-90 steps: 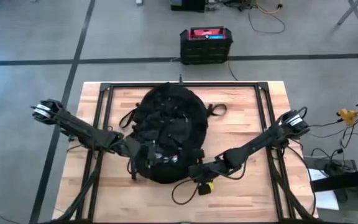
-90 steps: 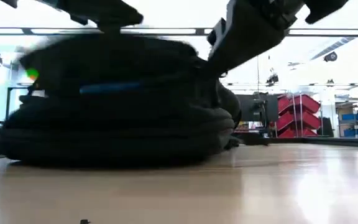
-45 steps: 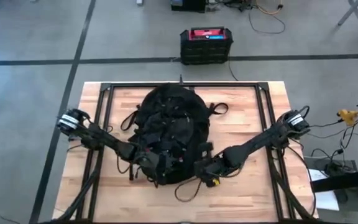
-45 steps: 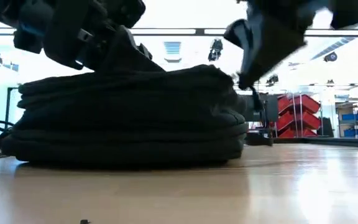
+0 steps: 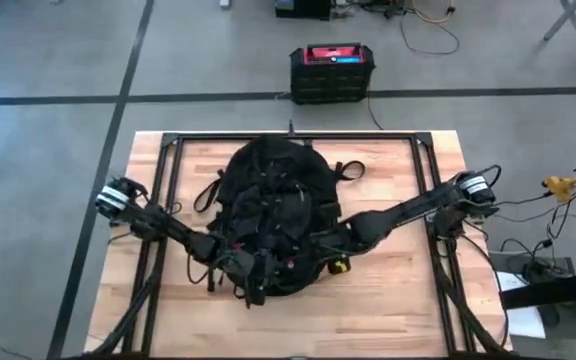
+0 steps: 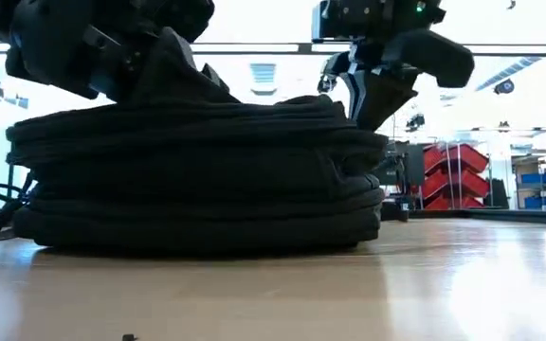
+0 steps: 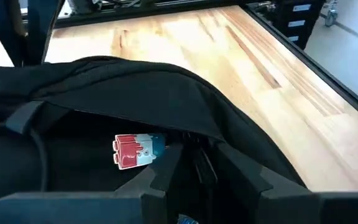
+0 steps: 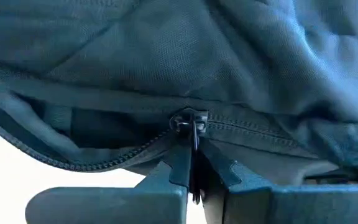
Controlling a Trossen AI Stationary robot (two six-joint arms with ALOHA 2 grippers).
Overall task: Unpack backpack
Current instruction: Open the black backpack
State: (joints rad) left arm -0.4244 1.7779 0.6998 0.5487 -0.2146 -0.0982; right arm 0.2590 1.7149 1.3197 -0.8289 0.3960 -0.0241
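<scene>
I see the backpack (image 5: pixel 273 215) lying flat in the middle of the bench (image 5: pixel 388 310), a pale wooden top with a black frame running along its edges. In the low view the backpack (image 6: pixel 192 175) fills the left and centre of the frame as a stack of dark folds.

My right hand (image 8: pixel 191 168) is pinched narrow on the zipper pull (image 8: pixel 190 121) at the backpack's lower right edge in the high view; the slider sits where the zip teeth part, with the zip open to one side of it. My left hand (image 7: pixel 185 165) is at the backpack's lower left in the high view, its fingers closed on a fold of black fabric beside a small red, white and blue tag (image 7: pixel 138 149).

Around the bench is grey floor (image 5: pixel 48 150) marked with dark lines. A black box with a red top (image 5: pixel 332 70) stands at the top centre of the high view. Red bins (image 6: pixel 458 170) sit far right in the low view.
</scene>
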